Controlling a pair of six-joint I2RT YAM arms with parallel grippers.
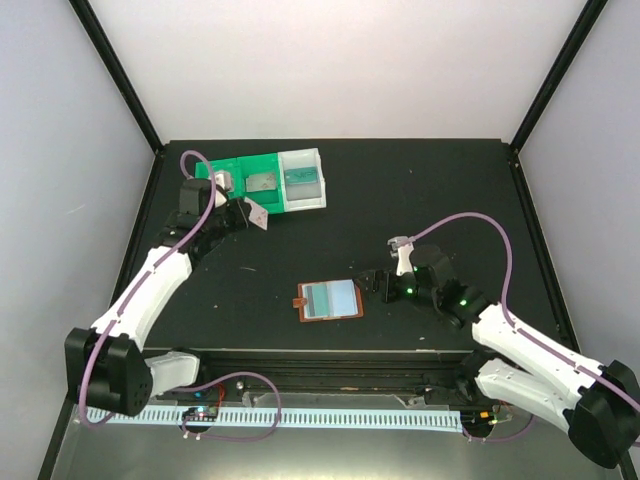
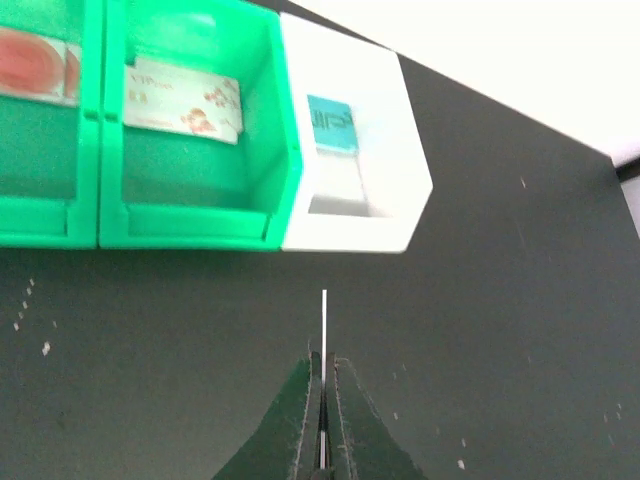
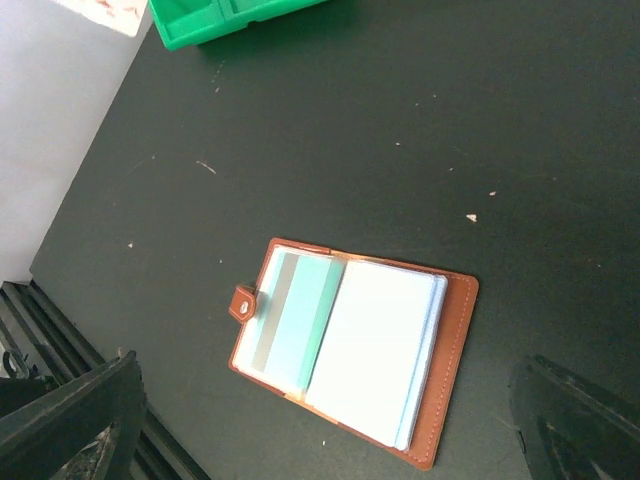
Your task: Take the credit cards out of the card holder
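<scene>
The brown card holder (image 1: 328, 300) lies open on the black table. In the right wrist view the card holder (image 3: 455, 350) shows a teal card with a grey stripe (image 3: 300, 320) in its left pocket and pale blue-white sleeves (image 3: 375, 350) on the right. My right gripper (image 1: 375, 285) is open and empty just right of the holder; in its own view the gripper (image 3: 325, 372) has its fingers spread wide either side of the holder. My left gripper (image 1: 245, 213) is shut on a thin whitish card (image 1: 258, 218), seen edge-on (image 2: 324, 320), in front of the bins.
A green two-compartment bin (image 2: 190, 220) and a white bin (image 2: 350, 215) stand at the back left. The green bin holds a white card with a red pattern (image 2: 185, 100) and another card (image 2: 35, 65). The white bin holds a teal card (image 2: 330, 125).
</scene>
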